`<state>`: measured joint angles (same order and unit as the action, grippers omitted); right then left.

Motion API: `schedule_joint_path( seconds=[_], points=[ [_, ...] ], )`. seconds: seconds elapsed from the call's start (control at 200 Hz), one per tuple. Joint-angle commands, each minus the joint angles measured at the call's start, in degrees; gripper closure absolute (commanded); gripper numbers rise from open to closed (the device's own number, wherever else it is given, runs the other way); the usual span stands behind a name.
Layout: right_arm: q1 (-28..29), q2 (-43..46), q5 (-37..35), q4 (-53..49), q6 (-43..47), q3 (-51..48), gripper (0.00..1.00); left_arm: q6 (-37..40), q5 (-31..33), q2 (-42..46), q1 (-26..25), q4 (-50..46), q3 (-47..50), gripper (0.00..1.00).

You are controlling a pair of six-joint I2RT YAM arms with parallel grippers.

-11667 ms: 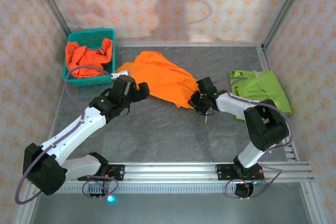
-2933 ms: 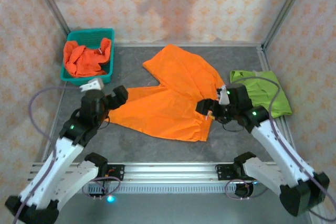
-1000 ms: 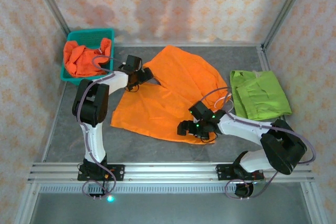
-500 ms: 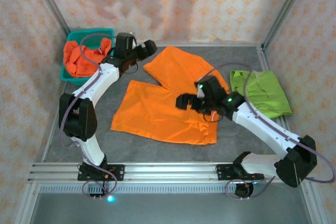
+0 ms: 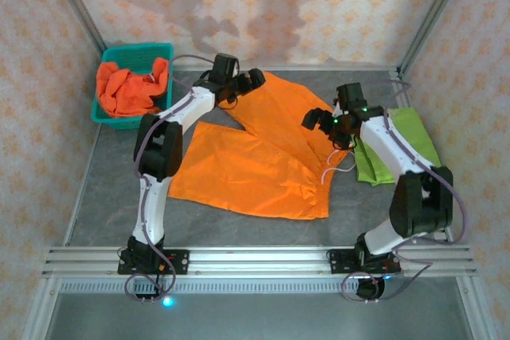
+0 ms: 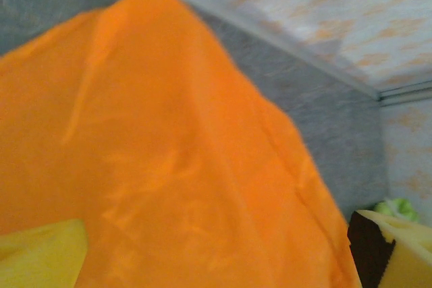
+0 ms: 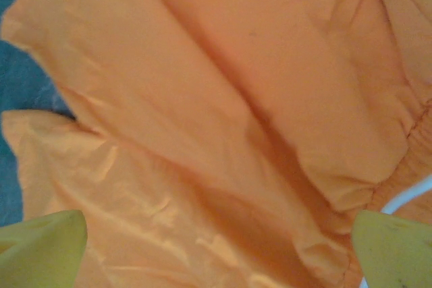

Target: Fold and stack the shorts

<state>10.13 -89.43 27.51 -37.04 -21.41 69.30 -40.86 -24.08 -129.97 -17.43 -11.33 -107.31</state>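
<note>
Ref. landmark: the spread orange shorts (image 5: 247,169), flat on the table (image 5: 111,189).

1. Hands. We see the left hand (image 5: 249,81) w/ fingers (image 6: 40,254) set wide apart and nothing between them. It hangs over the far left edge of the spread orange shorts. Its wrist view has cloth below, no pinch. The right hand (image 5: 317,121) is likewise wide apart and empty, over the right side of the same pair, near the waistband and the white drawstring (image 7: 405,195).

2. Item in work. The spread orange shorts lie opened out, legs apart in a V. We judge no fold made yet; creases show at the waist end.

3. Done. Right of the landmark lie the lime green shorts (image 5: 406,137), compact and approx. rectangular. Touching or just beside: can't tell, arm in the way. We take them as folded, i.e. the base of the stack.

4. Left to do. Far left of the landmark, the teal basket (image 5: 135,48) holds more bunched orange shorts (image 5: 126,91); count not readable. We rate the task as early: one pair done, one to fold and place on the green, the rest to fetch.
</note>
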Motion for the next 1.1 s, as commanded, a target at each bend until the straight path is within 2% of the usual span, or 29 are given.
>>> schedule_joint_path(
  seconds=[0.0, 0.135, 0.275, 0.45, 0.626, 0.786, 1.096],
  points=[
    [-1.7, -4.0, 0.8, -0.1, 3.4, 2.8, 0.00, -2.7, -0.6, -1.6, -0.5, -0.2, -3.7, 0.00],
    [-3.3, -9.9, 0.0, -0.8, 5.1, 5.5, 0.00, -2.4, 0.1, -5.4, -0.7, -1.6, -5.6, 0.00],
    [-3.6, -15.6, -2.2, -3.0, 7.3, 9.1, 0.00, -0.3, 2.7, -5.0, -0.6, -2.6, -2.0, 0.00],
    [-3.6, -21.0, -4.4, -4.6, 8.4, 12.4, 0.00, 0.6, 6.2, -1.1, -0.2, -0.5, 6.7, 0.00],
    [-3.6, -26.1, -3.1, -5.7, 8.7, 16.8, 0.00, -0.9, 8.4, 2.7, 1.4, 3.0, 16.1, 0.00],
    [-3.5, -31.1, -1.9, -8.2, 9.7, 23.5, 0.00, -2.3, 10.0, 7.8, 2.7, 7.0, 24.9, 0.00],
    [-1.2, -42.4, -1.2, -15.0, 10.7, 40.2, 0.00, -5.1, 14.4, 16.9, 2.8, 8.3, 36.9, 0.00]
  ],
)
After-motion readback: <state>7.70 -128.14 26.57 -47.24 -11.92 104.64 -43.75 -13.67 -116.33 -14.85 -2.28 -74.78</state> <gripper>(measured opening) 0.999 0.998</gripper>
